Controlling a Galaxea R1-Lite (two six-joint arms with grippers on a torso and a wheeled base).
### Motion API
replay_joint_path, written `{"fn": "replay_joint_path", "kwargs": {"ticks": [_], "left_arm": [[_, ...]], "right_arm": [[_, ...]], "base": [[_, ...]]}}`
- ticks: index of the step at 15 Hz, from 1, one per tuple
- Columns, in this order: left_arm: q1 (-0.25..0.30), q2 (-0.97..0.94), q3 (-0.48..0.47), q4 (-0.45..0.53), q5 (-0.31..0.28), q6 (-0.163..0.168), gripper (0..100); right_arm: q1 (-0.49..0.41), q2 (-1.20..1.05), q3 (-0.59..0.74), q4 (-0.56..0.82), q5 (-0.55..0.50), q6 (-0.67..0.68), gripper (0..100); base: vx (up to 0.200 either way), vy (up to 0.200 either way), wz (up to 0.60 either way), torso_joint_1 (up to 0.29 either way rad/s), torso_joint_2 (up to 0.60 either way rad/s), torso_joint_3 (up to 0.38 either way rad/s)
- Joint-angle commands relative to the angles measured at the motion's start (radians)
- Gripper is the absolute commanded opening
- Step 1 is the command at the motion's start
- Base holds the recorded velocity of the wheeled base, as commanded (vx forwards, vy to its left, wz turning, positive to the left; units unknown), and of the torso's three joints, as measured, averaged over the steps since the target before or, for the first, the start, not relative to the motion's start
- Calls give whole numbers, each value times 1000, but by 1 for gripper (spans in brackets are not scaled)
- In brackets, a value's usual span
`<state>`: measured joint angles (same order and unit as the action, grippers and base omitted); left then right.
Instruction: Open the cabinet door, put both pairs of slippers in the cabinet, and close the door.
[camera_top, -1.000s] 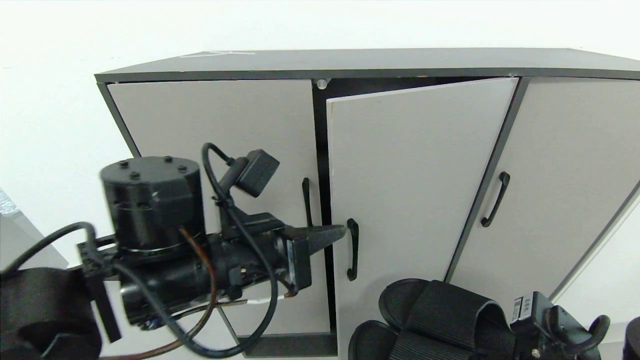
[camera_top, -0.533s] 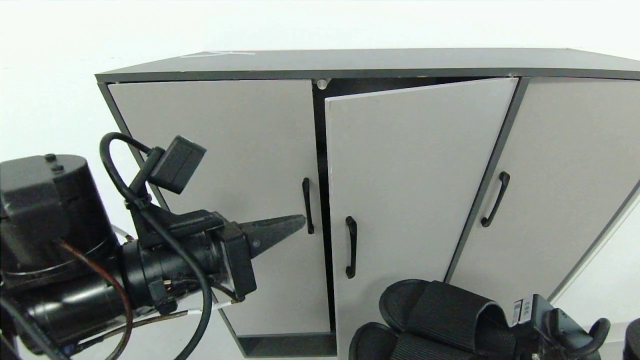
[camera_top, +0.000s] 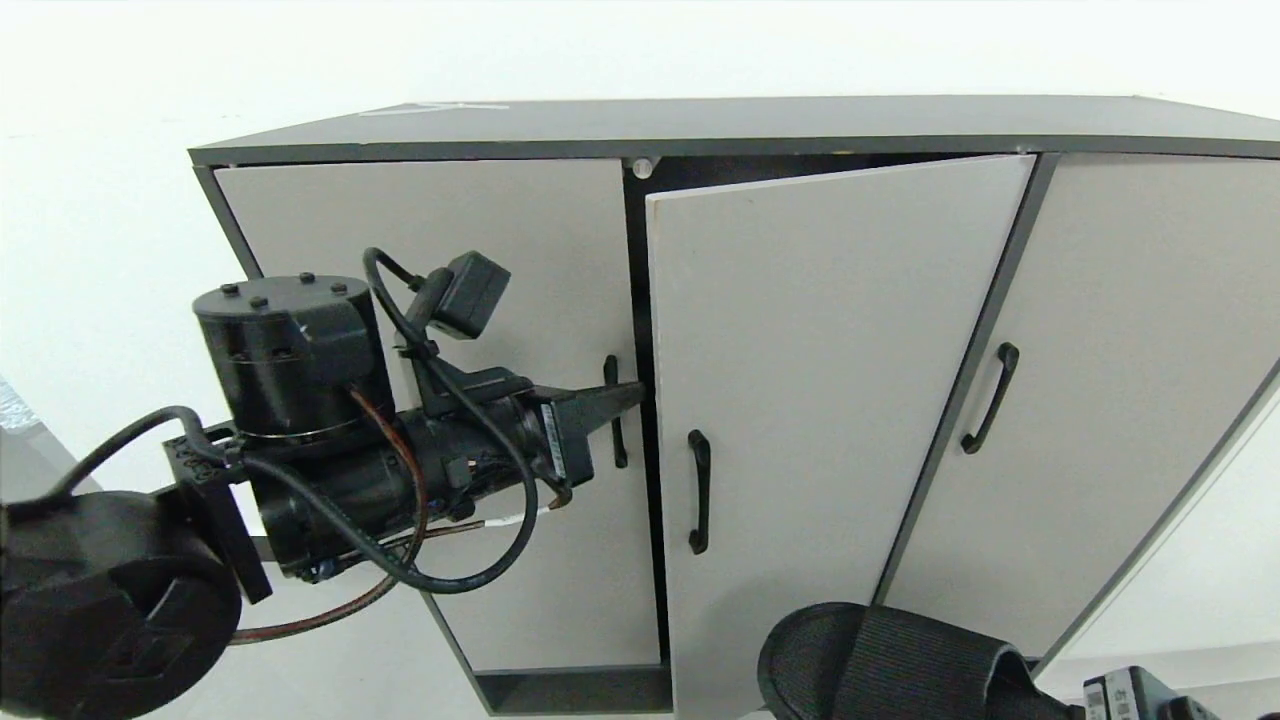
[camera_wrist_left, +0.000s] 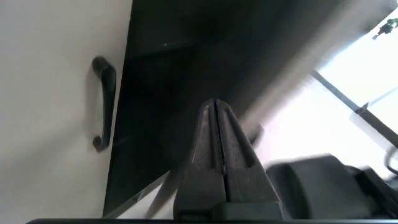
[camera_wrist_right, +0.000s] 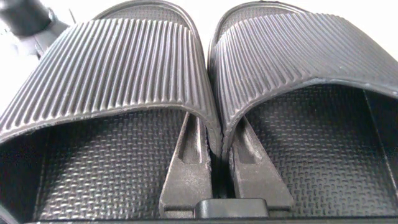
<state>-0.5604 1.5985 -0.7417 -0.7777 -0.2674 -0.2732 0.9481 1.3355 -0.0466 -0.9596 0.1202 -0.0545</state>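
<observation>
The dark-framed cabinet (camera_top: 700, 120) has three grey doors. Its middle door (camera_top: 820, 380) stands slightly ajar, leaving a dark gap (camera_top: 645, 300) at its left edge. My left gripper (camera_top: 638, 392) is shut, with its tip at that gap, between the left door's handle (camera_top: 612, 440) and the middle door's handle (camera_top: 698, 492). In the left wrist view the shut fingers (camera_wrist_left: 216, 143) point into the dark opening beside a handle (camera_wrist_left: 102, 102). My right gripper (camera_wrist_right: 214, 155) is shut on the touching inner walls of a pair of black ribbed slippers (camera_wrist_right: 143, 68), which hang low before the cabinet (camera_top: 880, 660).
The left door (camera_top: 430, 240) and right door (camera_top: 1150, 350) are closed, the right one with a black handle (camera_top: 990, 398). A white wall rises behind the cabinet. Pale floor lies at the cabinet's left and right.
My left gripper left the middle door's handle, drew back left, then came forward higher to the gap. The door edge swung in slightly. The slippers have sunk lower in the head view.
</observation>
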Motion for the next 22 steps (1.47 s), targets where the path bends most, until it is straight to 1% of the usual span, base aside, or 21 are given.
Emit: {"fn": "replay_joint_path", "kwargs": {"ticks": [1, 2, 3, 5, 6, 8, 11, 14, 15, 17, 18, 19, 20, 21, 22], "left_arm": [[22, 70, -48, 5, 1, 2, 0], [22, 92, -70, 6, 2, 2, 0], [20, 104, -90, 12, 2, 3, 0], [11, 126, -116, 14, 5, 5, 0], [5, 136, -120, 15, 5, 5, 0], [-12, 136, -114, 15, 4, 3, 0], [-41, 127, -94, 12, 7, 5, 0], [-79, 127, -61, 6, 33, 6, 0], [-99, 126, -59, 8, 33, 8, 0], [-168, 138, -71, 8, 56, 29, 0], [-228, 166, -102, 8, 74, 65, 0], [-259, 178, -114, 8, 93, 81, 0], [-349, 230, -176, 6, 194, 131, 0], [-397, 271, -225, 1, 269, 144, 0], [-414, 314, -268, -20, 320, 146, 0]], "right_arm": [[5, -26, 16, -1, 4, -5, 0], [6, -26, 17, -1, 10, -11, 0], [8, -30, 21, -1, 38, -10, 0], [8, -61, 45, -1, 147, -2, 0], [8, -53, 45, -1, 176, 13, 0], [6, -7, 34, -2, 177, 39, 0], [5, -10, 33, -4, 177, 38, 0], [5, -9, 30, -2, 177, 39, 0], [5, -9, 27, -2, 176, 39, 0], [1, -9, 25, -2, 176, 39, 0], [1, -9, 25, -2, 176, 39, 0], [1, -7, 25, -2, 176, 39, 0], [0, -6, 25, -2, 176, 39, 0], [0, -3, 27, -2, 174, 41, 0], [-3, -1, 27, -2, 174, 39, 0]], "base": [[0, 0, 0, 0, 0, 0], [0, 0, 0, 0, 0, 0], [0, 0, 0, 0, 0, 0], [0, 0, 0, 0, 0, 0], [0, 0, 0, 0, 0, 0], [-200, 0, 0, 2, 2, 5], [-200, 0, 0, 7, 4, 1], [-200, 0, 0, 1, -1, 2], [-200, 0, 0, 2, 12, -2], [-200, 0, 0, 2, 2, 2], [-200, 0, 0, 2, 2, 7], [-200, 0, 0, 2, -2, -2], [-200, 0, 0, 2, 7, 7], [-200, 0, 0, 2, 2, 2], [-200, 0, 0, -7, 7, 2]]}}
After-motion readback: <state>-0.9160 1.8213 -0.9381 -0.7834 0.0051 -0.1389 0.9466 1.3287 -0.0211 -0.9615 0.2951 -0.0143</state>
